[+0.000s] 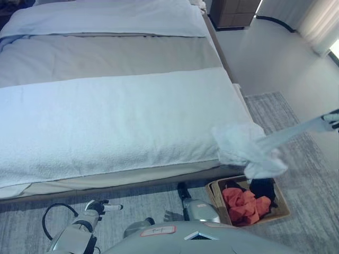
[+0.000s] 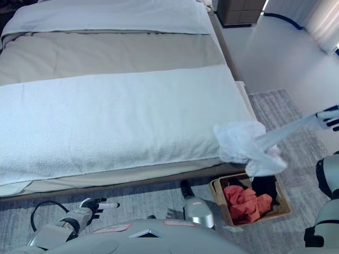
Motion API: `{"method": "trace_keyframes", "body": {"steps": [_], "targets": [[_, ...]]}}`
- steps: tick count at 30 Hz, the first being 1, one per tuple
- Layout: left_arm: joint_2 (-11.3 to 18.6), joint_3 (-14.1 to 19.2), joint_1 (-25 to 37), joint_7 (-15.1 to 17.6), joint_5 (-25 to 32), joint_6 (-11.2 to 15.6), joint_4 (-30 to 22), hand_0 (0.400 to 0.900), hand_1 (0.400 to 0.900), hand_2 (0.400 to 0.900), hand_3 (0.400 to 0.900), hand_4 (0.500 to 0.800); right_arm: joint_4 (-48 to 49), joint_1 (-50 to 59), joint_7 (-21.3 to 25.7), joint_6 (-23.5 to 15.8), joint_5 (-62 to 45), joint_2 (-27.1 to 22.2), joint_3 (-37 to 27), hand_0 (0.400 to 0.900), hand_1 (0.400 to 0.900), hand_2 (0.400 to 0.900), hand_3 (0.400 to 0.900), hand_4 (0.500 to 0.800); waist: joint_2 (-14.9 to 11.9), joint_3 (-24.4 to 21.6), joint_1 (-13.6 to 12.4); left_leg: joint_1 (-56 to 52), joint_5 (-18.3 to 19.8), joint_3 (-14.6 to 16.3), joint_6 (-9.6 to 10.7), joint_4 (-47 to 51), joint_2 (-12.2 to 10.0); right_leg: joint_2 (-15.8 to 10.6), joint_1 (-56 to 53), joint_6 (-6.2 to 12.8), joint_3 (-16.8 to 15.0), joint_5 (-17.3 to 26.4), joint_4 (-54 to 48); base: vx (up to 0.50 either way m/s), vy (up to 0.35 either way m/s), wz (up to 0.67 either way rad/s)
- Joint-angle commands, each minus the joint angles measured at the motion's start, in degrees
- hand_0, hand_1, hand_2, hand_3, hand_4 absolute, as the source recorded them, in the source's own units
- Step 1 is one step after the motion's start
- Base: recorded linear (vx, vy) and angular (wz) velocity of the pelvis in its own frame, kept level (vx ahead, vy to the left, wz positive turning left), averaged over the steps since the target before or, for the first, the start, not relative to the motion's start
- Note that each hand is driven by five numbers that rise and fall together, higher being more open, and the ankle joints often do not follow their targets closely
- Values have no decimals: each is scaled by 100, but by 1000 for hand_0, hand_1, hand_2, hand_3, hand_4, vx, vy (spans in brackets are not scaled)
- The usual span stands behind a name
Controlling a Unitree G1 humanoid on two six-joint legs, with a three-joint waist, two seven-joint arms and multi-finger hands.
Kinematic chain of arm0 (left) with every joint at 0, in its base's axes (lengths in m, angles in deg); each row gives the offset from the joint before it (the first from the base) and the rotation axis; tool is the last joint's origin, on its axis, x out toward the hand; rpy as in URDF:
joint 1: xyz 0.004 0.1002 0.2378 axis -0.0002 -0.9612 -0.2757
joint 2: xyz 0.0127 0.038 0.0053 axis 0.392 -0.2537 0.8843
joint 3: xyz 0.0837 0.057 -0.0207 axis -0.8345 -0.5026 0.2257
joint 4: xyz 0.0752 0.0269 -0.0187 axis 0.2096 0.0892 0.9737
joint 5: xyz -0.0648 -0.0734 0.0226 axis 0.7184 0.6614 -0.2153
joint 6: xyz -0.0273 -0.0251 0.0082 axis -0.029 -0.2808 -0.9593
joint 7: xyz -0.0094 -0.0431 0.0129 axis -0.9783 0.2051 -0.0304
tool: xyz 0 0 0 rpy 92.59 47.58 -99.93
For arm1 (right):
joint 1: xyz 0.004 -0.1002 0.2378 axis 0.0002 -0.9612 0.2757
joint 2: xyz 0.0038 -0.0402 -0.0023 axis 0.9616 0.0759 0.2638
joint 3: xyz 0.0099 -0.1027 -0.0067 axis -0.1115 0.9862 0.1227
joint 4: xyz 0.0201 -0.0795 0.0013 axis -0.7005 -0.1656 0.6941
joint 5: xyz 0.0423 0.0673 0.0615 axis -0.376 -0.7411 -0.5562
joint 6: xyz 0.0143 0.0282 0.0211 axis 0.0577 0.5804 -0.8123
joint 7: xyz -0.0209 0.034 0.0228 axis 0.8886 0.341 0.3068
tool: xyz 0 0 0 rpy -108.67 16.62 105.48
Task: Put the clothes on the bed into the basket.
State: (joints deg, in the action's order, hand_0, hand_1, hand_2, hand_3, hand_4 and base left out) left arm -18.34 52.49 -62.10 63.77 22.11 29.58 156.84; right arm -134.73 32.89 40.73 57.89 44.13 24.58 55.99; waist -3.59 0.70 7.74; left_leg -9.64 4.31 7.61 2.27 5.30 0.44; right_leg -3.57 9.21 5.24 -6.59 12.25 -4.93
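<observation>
A pale white garment (image 2: 249,145) is stretched from the bed's near right corner out to the right hand (image 2: 329,118); its bunched end hangs over the corner, just above the basket (image 2: 283,203), while the thin pulled end runs up to the hand at the view's right edge. That hand is cut off by the frame, yet its dark fingers (image 2: 332,123) show curled on the cloth's end. The basket stands on the grey rug (image 2: 296,121) against the bed's foot, holding an orange-red garment (image 2: 244,202) and a dark one (image 2: 265,186) — the hanging cloth hides part of its far rim. The bed (image 2: 116,111) carries a white towelling cover. No writing can be read; a label low in the view is illegible. The left hand (image 2: 95,205) hangs low at lower left, fingers relaxed and apart — holding nothing.
</observation>
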Motion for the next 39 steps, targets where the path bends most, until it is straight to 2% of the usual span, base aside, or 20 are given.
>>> {"method": "trace_keyframes", "body": {"steps": [1, 8, 17, 18, 19, 20, 39], "targets": [[541, 62, 174, 41, -213, -14, 182, 900, 900, 900, 900, 800, -122, 523, 154, -117, 194, -631, 102, 400, 400, 400, 400, 500, -24, -63, -16, 18, 385, 17, -93, -181, -4, -79, 92, 563, -45, -212, 334, 0, 0, 0], [568, 86, 198, 38, -271, -68, 229, 900, 900, 900, 900, 800, -132, -11, 59, -84, 151, -691, -247, 400, 400, 400, 400, 500, 15, -68, 29, -21, 395, -19, -92, -159, -20, -66, 53, 530, -59, -248, 332, 0, 0, 0], [557, 157, 149, 20, -256, -89, 227, 900, 900, 900, 900, 800, -114, -348, -10, -47, 109, -496, -448, 400, 400, 400, 400, 500, 93, -23, -16, -11, 457, 18, -122, -256, 6, -57, 70, 533, -101, -237, 320, -4, -8, -5], [557, 155, 150, 15, -269, -89, 231, 900, 900, 900, 900, 800, -118, -386, -33, -54, 112, -479, -456, 467, 467, 467, 467, 540, 99, -20, -25, -5, 458, 10, -121, -267, 8, -60, 72, 530, -102, -238, 327, 0, 0, 0], [548, 134, 152, 15, -285, -87, 222, 900, 900, 900, 900, 800, -155, -421, -31, -42, 169, -469, -468, 778, 778, 778, 778, 727, 106, -18, -32, 4, 459, 3, -122, -274, 10, -65, 70, 526, -95, -242, 328, -4, -8, 6], [550, 130, 163, 13, -288, -100, 227, 900, 900, 900, 900, 800, -173, -388, -37, -27, 183, -483, -464, 900, 900, 900, 900, 800, 107, -17, -39, 10, 459, 0, -121, -284, 10, -71, 66, 523, -87, -241, 328, -3, -6, 6], [537, 107, 197, -29, -351, -129, 220, 900, 900, 900, 900, 800, -209, -828, -156, 16, 286, -247, -608, 900, 900, 900, 900, 800, 149, 14, -107, 39, 447, -94, -132, -267, 22, -116, 17, 499, -17, -255, 293, 0, -3, 1]]}}
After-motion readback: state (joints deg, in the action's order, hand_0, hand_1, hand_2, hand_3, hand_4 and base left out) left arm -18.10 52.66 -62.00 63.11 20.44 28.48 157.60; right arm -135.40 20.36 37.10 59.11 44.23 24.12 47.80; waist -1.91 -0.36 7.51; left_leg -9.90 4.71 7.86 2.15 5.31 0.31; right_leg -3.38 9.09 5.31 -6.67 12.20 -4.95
